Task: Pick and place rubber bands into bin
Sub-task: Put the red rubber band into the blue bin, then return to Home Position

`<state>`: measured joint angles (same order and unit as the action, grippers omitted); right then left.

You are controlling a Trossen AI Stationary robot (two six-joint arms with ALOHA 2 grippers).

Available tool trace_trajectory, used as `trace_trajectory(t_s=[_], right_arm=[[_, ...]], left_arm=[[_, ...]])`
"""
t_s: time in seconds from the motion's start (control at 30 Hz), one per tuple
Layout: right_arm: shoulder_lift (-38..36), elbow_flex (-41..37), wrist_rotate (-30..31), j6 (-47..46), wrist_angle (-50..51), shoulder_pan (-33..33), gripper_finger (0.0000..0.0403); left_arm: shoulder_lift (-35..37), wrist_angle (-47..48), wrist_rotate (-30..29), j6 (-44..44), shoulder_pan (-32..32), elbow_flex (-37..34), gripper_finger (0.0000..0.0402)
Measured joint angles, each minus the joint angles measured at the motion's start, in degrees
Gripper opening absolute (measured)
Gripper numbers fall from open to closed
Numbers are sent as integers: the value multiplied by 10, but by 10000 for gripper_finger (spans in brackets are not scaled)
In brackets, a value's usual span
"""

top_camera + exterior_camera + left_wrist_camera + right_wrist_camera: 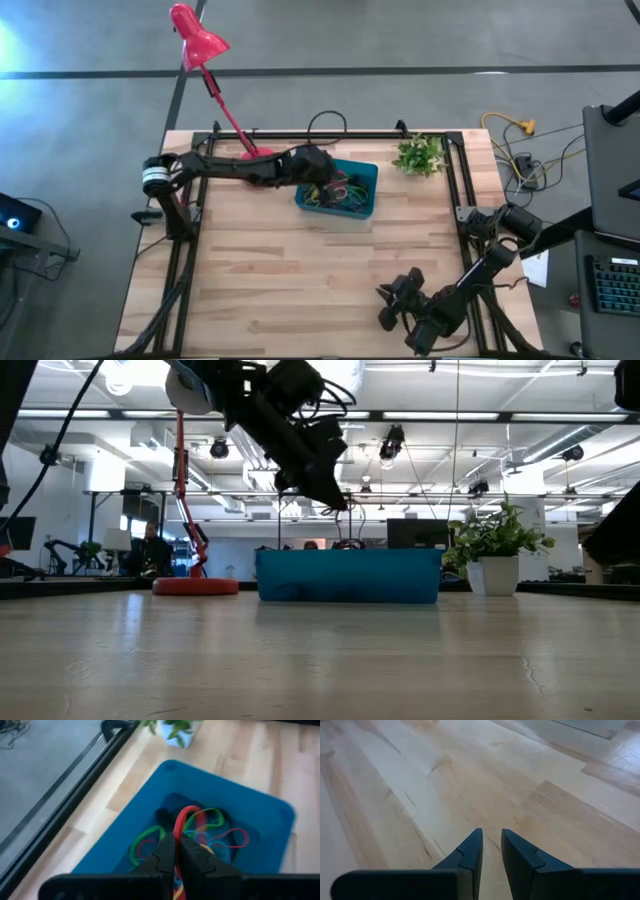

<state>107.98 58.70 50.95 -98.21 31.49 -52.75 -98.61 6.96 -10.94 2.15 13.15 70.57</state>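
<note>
Red rubber band pinched in left claw above bin.

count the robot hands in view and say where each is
2. The left hand is over the bin, shut on a red rubber band. The right hand waits over bare table near the front right.

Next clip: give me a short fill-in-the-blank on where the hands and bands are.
1. The left hand is shut on a ____ band.
2. It hangs above the ____, which already holds bands.
3. The right hand holds ____ over bare table.

Missing: red; bin; nothing
</note>
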Motion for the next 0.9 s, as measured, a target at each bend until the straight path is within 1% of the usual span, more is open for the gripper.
trace_trajectory(t_s=[0.1,0.2,0.3,0.47,0.53,0.6,0.7,0.77,0.83,0.9], right_arm=[[0,0,0,-9,-1,8,61],[0,1,0,-7,-3,21,61],[0,12,0,16,-4,35,61],[0,41,4,40,-4,61,61],[-3,57,16,28,-4,72,61],[-10,74,43,35,-4,83,61],[-27,99,105,88,-5,98,61],[-42,112,139,135,-4,107,61],[-63,124,154,182,-4,118,61],[-88,133,155,232,-4,128,61]], left_arm=[[0,2,19,-22,16,-1,2],[0,13,50,-45,23,-1,23],[0,18,86,-55,27,-1,63],[0,18,93,-56,27,-2,142],[0,22,99,-56,27,-2,171],[0,34,123,-60,28,-2,194],[0,35,172,-68,31,-5,215],[0,36,195,-82,32,-7,221],[0,37,226,-99,33,-9,223],[1,41,263,-114,34,-9,223]])
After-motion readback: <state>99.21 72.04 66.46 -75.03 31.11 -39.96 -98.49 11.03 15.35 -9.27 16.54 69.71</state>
